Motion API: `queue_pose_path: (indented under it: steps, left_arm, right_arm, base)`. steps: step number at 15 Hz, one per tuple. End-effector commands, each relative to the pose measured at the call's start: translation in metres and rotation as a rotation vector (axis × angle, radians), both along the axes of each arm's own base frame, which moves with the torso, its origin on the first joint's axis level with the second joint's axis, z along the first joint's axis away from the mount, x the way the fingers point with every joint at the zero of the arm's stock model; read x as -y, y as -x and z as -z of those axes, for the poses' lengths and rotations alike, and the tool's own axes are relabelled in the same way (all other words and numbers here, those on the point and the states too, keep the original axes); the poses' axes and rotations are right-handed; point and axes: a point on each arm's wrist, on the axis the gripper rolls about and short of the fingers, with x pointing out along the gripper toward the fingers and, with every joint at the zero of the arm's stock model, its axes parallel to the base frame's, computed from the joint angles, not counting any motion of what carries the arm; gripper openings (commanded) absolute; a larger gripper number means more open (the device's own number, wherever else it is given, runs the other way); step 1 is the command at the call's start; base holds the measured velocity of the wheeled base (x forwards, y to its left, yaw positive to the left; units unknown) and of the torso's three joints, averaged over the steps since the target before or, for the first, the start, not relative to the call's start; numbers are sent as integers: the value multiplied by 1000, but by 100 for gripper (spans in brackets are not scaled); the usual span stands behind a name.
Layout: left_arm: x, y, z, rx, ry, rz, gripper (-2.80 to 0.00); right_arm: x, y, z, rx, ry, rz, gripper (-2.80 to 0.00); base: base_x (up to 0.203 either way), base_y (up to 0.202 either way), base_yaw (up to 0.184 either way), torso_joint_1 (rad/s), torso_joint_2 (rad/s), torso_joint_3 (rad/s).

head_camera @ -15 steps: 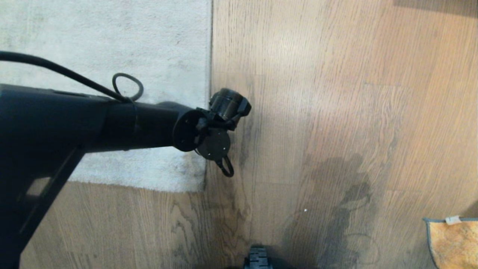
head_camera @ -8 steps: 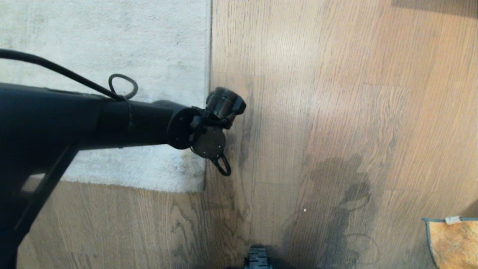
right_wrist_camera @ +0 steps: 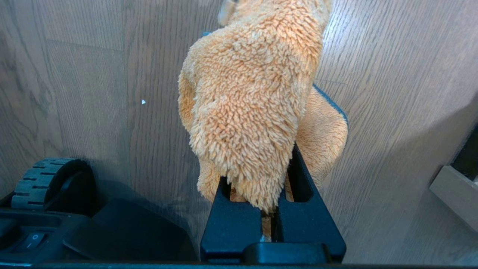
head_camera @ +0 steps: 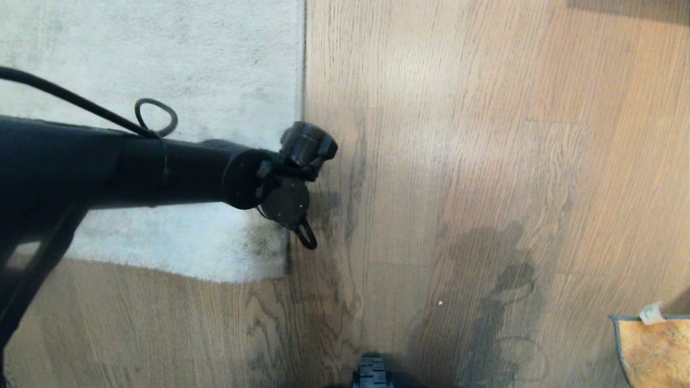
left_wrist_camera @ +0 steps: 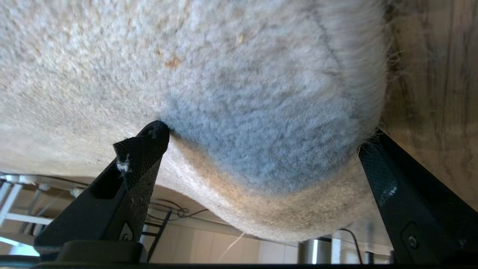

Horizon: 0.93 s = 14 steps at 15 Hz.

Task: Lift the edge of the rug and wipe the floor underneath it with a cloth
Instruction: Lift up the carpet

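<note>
My right hand is parked in the air by the base, fingers clamped on the orange cloth, which drapes over the floor; its white tag shows no lettering I can read. Farther out, my left hand stands spread wide across the rug edge at the corner, one fingertip pressing into the pile, the other beside the border.

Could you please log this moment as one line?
left gripper: open at pale grey rug corner | right gripper: shut on orange fuzzy cloth
</note>
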Motion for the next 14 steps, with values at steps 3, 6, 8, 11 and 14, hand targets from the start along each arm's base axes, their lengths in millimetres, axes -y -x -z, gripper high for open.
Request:
queue_pose_path:
  steps: [3, 6, 8, 11, 14]
  left_arm:
    - [-6, 9, -22, 22, -20, 22, 0]
    - [-17, 14, -41, 45, -34, 27, 0]
    - [-28, 17, -55, 62, -51, 26, 0]
    - [-38, 20, -79, 108, -55, 22, 0]
    - [-43, 21, -103, 168, -53, 16, 0]
  right_arm:
    - [0, 0, 0, -2, 1, 0, -280]
    - [0, 0, 0, -2, 1, 0, -280]
    - [0, 0, 0, -2, 1, 0, -280]
    - [0, 0, 0, -2, 1, 0, -280]
    - [0, 0, 0, -2, 1, 0, -280]
  base:
    - [0, 0, 0, 0, 0, 0]
    - [0, 0, 0, 0, 0, 0]
    - [0, 0, 0, 0, 0, 0]
    - [0, 0, 0, 0, 0, 0]
    - [0, 0, 0, 0, 0, 0]
